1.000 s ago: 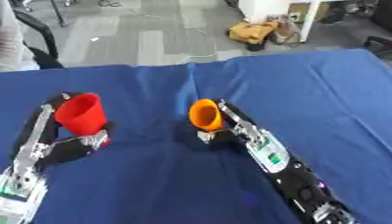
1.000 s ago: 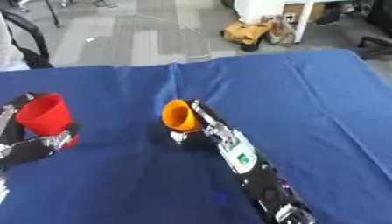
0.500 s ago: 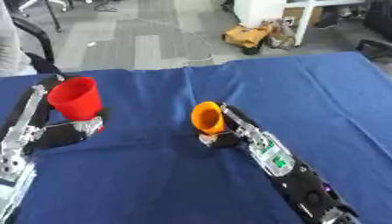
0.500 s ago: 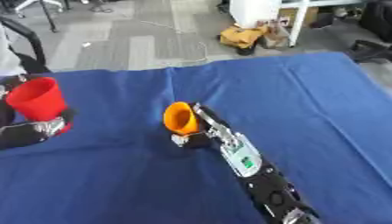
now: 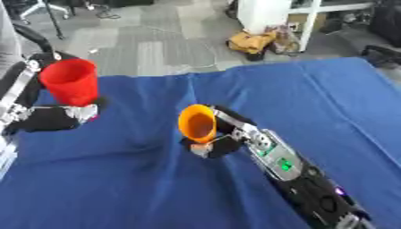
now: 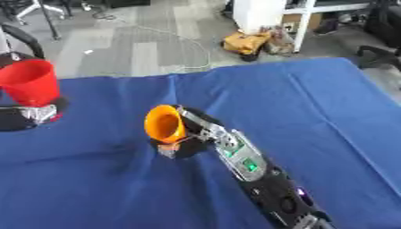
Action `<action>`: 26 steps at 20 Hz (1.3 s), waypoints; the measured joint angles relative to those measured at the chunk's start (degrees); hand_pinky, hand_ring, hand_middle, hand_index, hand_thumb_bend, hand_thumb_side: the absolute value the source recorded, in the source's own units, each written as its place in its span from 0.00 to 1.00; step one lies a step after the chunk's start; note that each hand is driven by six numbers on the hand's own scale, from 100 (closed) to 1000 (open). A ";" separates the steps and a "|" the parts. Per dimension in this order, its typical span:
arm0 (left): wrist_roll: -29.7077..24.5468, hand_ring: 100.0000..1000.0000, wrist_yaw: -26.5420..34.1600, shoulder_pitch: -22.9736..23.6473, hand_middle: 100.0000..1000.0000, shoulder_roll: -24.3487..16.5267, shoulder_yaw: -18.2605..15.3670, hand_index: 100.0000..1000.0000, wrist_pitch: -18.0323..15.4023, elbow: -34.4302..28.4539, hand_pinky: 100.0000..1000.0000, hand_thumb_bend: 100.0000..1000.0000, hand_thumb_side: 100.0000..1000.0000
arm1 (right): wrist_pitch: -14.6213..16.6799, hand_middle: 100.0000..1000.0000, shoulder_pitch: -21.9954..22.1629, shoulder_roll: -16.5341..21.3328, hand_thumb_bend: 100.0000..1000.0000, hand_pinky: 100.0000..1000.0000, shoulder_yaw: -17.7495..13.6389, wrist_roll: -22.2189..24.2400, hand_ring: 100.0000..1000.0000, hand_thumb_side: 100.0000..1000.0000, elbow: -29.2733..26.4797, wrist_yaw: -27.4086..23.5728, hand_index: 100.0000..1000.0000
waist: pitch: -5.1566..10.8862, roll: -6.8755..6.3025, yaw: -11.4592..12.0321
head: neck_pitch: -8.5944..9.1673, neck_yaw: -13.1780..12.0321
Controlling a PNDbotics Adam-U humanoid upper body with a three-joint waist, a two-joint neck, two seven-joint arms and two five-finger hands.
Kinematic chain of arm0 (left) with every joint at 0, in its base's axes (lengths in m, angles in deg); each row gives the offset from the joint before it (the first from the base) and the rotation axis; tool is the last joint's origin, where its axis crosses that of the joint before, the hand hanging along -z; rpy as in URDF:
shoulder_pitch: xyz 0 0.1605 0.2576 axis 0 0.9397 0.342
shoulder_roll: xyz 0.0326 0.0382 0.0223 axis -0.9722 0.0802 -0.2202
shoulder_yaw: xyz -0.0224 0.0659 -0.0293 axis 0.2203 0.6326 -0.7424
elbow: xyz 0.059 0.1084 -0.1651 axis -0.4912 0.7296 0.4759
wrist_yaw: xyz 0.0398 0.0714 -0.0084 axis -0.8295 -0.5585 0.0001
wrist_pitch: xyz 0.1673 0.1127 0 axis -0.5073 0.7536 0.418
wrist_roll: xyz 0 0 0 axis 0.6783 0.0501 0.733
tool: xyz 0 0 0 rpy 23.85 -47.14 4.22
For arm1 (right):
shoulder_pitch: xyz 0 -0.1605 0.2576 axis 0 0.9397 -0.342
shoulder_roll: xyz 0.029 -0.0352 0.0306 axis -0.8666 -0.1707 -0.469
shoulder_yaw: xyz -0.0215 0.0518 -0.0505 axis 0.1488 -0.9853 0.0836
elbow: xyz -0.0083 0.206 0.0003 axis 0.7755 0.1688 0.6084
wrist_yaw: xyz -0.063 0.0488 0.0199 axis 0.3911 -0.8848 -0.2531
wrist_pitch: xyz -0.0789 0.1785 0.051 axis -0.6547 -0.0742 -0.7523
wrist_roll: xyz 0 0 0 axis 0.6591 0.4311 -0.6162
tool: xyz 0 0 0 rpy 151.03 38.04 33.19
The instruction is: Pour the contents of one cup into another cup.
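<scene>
Both cups are in hand, and the pour itself looks not yet begun. The left robot hand [image 5: 55,117], at the left edge of the blue cloth-covered worktop [image 5: 329,103], is curled round the base of the red plastic cup [image 5: 71,82] and holds it upright, mouth up. The right robot hand [image 5: 222,134], near the middle of the worktop, grasps the orange plastic cup [image 5: 197,123], which is somewhat tilted with its open mouth still facing mostly upward.

The two cups are well apart. By my judgement the next move calls for bringing them together, so that the pouring cup's rim comes over the other's mouth before it tilts further. Which cup is meant to receive I cannot tell.

The orange cup is a smooth, tapered cone with a bright rim; its inside looks plain orange, and I can see no contents in it. The red cup is taller and likewise tapered, and its interior is hidden from these views.
</scene>
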State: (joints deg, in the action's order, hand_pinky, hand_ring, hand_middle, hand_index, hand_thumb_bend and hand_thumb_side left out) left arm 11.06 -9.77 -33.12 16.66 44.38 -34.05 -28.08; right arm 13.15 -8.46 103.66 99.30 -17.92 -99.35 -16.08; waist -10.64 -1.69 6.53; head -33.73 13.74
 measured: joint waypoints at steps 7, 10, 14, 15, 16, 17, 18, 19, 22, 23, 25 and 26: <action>0.18 0.18 -3.36 -2.09 0.22 0.61 1.18 0.63 -0.84 0.89 0.25 0.29 0.00 | -3.45 0.41 -1.22 -3.14 0.00 0.45 3.66 6.64 0.48 0.00 -0.88 -4.54 0.45 | -0.44 0.00 0.63 | 0.04 0.43; 0.65 0.18 -5.08 -2.74 0.22 1.59 1.42 0.63 -1.58 1.32 0.25 0.30 0.00 | -4.93 0.41 -1.38 -4.40 0.00 0.46 4.85 9.46 0.49 0.00 0.15 -6.72 0.45 | -0.86 -0.01 0.90 | 0.13 0.56; 1.15 0.18 -7.58 -3.22 0.22 2.34 1.69 0.63 -2.56 1.53 0.26 0.30 0.00 | -6.16 0.41 -1.37 -5.49 0.00 0.47 5.62 11.79 0.50 0.00 1.21 -8.22 0.45 | -1.06 0.00 1.00 | 0.14 0.57; 1.19 0.18 -8.21 -3.36 0.22 2.53 1.75 0.63 -2.82 1.53 0.26 0.30 0.00 | -6.32 0.41 -1.37 -5.59 0.00 0.47 5.70 12.10 0.50 0.00 1.27 -8.47 0.45 | -1.08 0.00 1.03 | 0.14 0.58; 1.22 0.18 -8.94 -3.39 0.22 2.65 1.78 0.63 -3.06 1.53 0.26 0.30 0.00 | -6.44 0.41 -1.37 -5.66 0.00 0.47 5.75 12.33 0.50 0.00 1.38 -8.74 0.45 | -1.08 0.00 1.04 | 0.14 0.58; 1.18 0.18 -9.73 -3.46 0.22 2.65 1.81 0.63 -3.33 1.52 0.26 0.30 0.00 | -6.55 0.41 -1.37 -5.67 0.00 0.47 5.80 12.46 0.51 0.00 1.50 -8.89 0.45 | -1.09 0.00 1.04 | 0.14 0.60; 1.13 0.18 -10.54 -3.56 0.22 2.65 1.89 0.63 -3.58 1.51 0.26 0.31 0.00 | -6.64 0.41 -1.37 -5.67 0.00 0.47 5.84 12.55 0.51 0.00 1.53 -9.01 0.45 | -1.09 0.01 1.04 | 0.15 0.61; 1.03 0.18 -11.36 -3.67 0.22 2.65 2.01 0.63 -3.85 1.49 0.25 0.31 0.00 | -6.70 0.41 -1.37 -5.68 0.00 0.47 5.88 12.60 0.51 0.00 1.55 -9.10 0.45 | -1.10 0.01 1.04 | 0.15 0.63; 0.69 0.17 -14.12 -3.73 0.21 2.65 2.14 0.62 -4.75 1.39 0.25 0.31 0.00 | -6.75 0.41 -1.38 -5.68 0.00 0.47 5.88 12.66 0.51 0.00 1.68 -9.22 0.45 | -1.11 0.01 1.06 | 0.16 0.82; 0.62 0.17 -15.09 -3.73 0.21 2.65 2.23 0.62 -5.09 1.25 0.25 0.31 0.00 | -6.76 0.41 -1.38 -5.68 0.00 0.47 5.88 12.65 0.51 0.00 1.77 -9.23 0.45 | -1.12 0.01 1.08 | 0.16 0.84; 0.50 0.17 -17.40 -3.73 0.21 2.65 2.48 0.62 -5.82 0.94 0.25 0.31 0.00 | -6.76 0.41 -1.38 -5.68 0.00 0.47 5.88 12.65 0.51 0.00 1.89 -9.26 0.45 | -1.16 0.00 1.13 | 0.16 0.88; 0.49 0.16 -18.64 -3.73 0.21 2.65 2.53 0.62 -6.22 0.72 0.26 0.31 0.00 | -6.77 0.41 -1.38 -5.68 0.00 0.47 5.88 12.66 0.51 0.00 1.90 -9.26 0.45 | -1.21 0.00 1.17 | 0.16 0.91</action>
State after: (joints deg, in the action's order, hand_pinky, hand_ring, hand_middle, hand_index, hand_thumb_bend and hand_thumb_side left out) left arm 11.55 -28.41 -36.85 19.32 46.91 -40.27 -27.36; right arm 6.39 -9.84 97.99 105.18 -5.26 -97.44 -25.35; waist -11.86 -1.69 7.70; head -33.57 14.65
